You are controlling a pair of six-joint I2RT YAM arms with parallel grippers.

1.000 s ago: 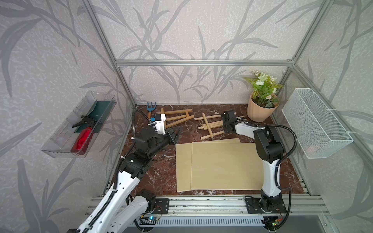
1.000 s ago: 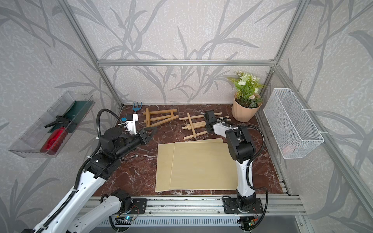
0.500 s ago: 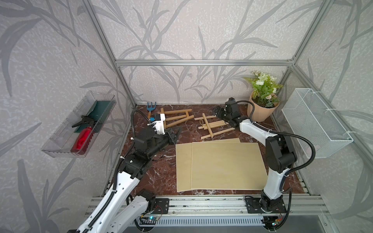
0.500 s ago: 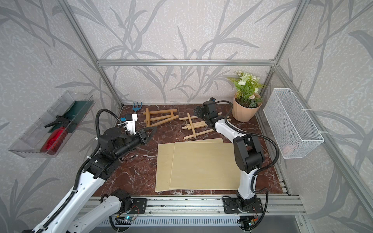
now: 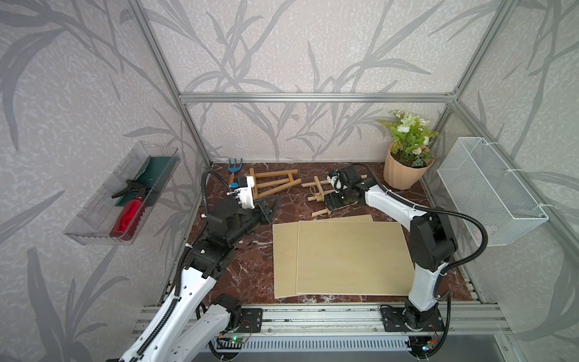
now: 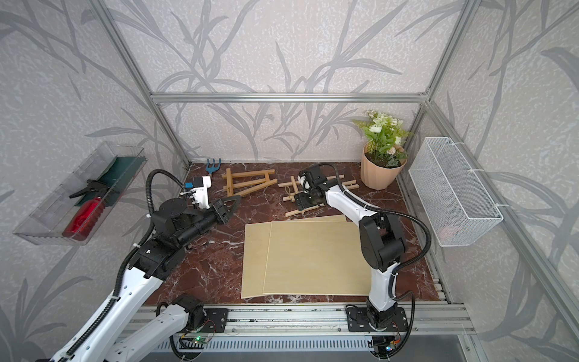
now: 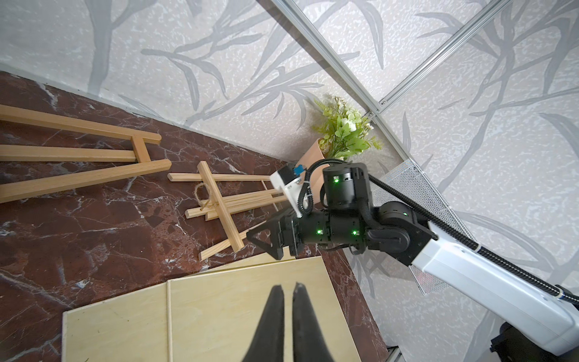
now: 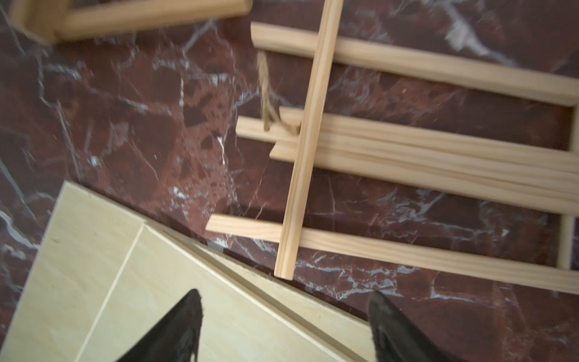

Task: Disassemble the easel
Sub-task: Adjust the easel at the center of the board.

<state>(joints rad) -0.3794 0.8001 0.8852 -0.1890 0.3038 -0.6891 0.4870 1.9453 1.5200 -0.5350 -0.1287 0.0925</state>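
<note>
1. Task item. The small pale pine easel (image 5: 317, 194) lies folded flat on the red-brown marble-pattern desk (image 5: 247, 275), just beyond the far edge of the 2 stacked pale plywood panels (image 5: 351, 257). The end of its crossbar reaches that edge. A twine loop (image 7: 203, 196) joins the centre legs. Lying flat likely keeps every joint reachable from above.

2. Right jaws. The right arm (image 5: 388, 203) holds them low over the panels' far edge, beside the small easel. They stand apart with nothing between them, probably lined up to take a leg or the crossbar.

3. Left jaws. The left arm (image 5: 191, 291) holds them off the panels' far-left corner. They are closed and empty, apparently on standby.

4. Other items. A larger, darker wooden easel (image 5: 274, 173) and a blue hand rake (image 5: 234, 163) lie beyond the panels' far-left corner. A terracotta flowerpot (image 5: 404, 172) stands beyond the far-right corner.

5. Room. Leaf-patterned walls on aluminium framing enclose the desk. A white wire basket (image 5: 488, 191) hangs right of the panels, and a clear wall tray (image 5: 91, 219) hangs left.
</note>
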